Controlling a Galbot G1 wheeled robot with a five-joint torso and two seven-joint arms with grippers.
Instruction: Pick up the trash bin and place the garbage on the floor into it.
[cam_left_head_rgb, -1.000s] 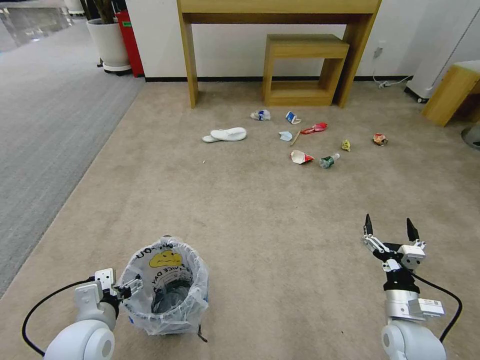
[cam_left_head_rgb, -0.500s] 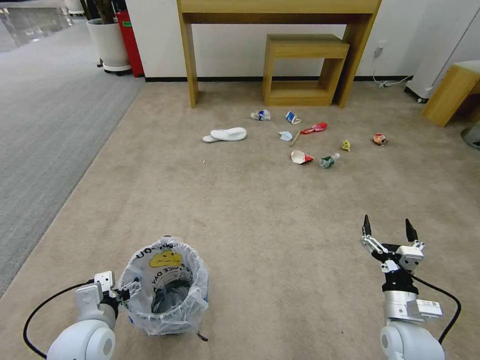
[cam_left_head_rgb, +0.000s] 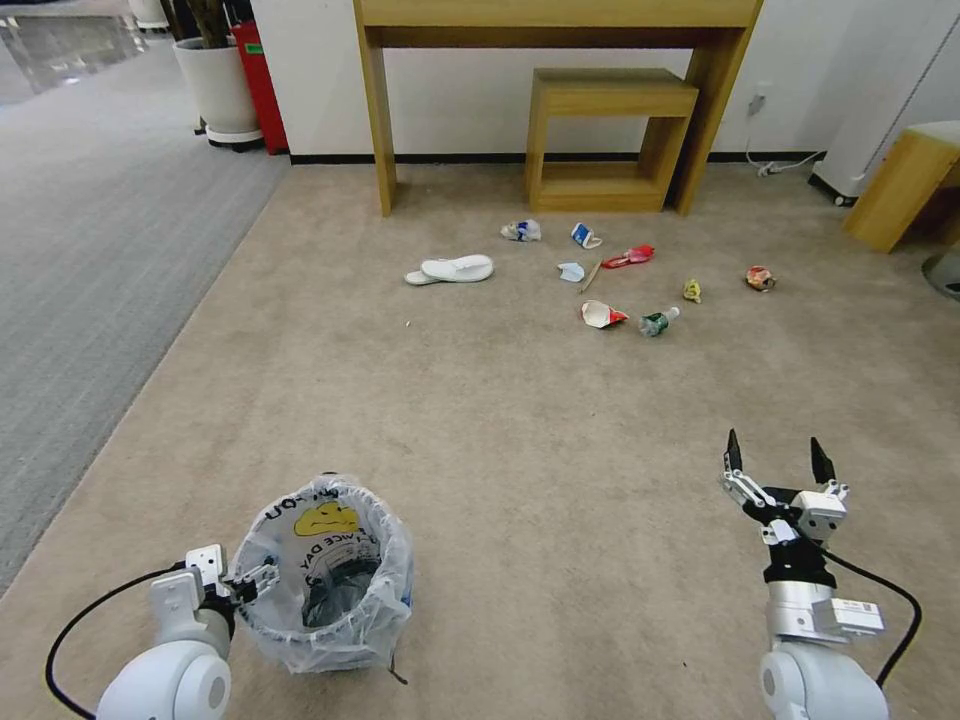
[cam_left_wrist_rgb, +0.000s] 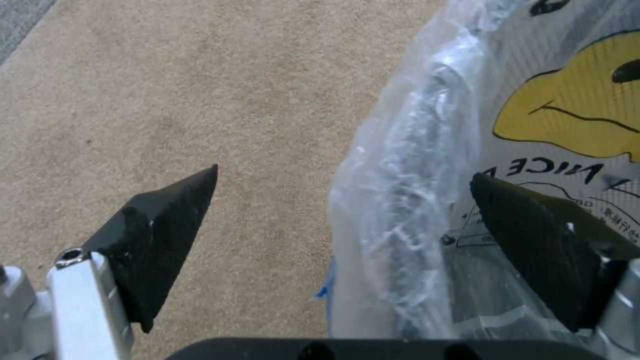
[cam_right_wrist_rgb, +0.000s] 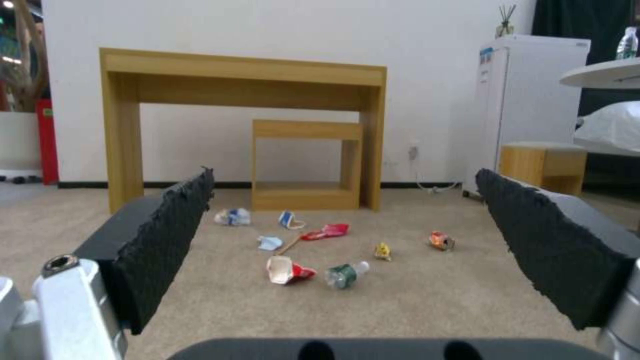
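Observation:
The trash bin (cam_left_head_rgb: 322, 590), whitish with a clear bag printed with a yellow smiley, stands on the carpet at the near left. My left gripper (cam_left_head_rgb: 252, 580) is open and straddles its rim (cam_left_wrist_rgb: 400, 200), one finger outside over the carpet and one inside the bag. My right gripper (cam_left_head_rgb: 778, 462) hangs open and empty over bare carpet at the near right. The garbage lies farther ahead: white slippers (cam_left_head_rgb: 452, 269), a blue-white carton (cam_left_head_rgb: 521, 230), a red wrapper (cam_left_head_rgb: 629, 257), a blue mask (cam_left_head_rgb: 571, 271), a red-white paper cup (cam_left_head_rgb: 602, 315), a green bottle (cam_left_head_rgb: 657, 321), a yellow wrapper (cam_left_head_rgb: 692, 291) and a crushed can (cam_left_head_rgb: 760, 278).
A wooden desk (cam_left_head_rgb: 556, 14) with a small wooden shelf (cam_left_head_rgb: 608, 95) under it stands against the far wall behind the litter. A wooden stool (cam_left_head_rgb: 900, 180) is at the right, a white planter (cam_left_head_rgb: 218, 90) at the far left. Grey carpet (cam_left_head_rgb: 80, 280) borders the beige on the left.
My left arm has drawn back a little and the bin has shifted slightly left and nearer with it. The right gripper has barely moved.

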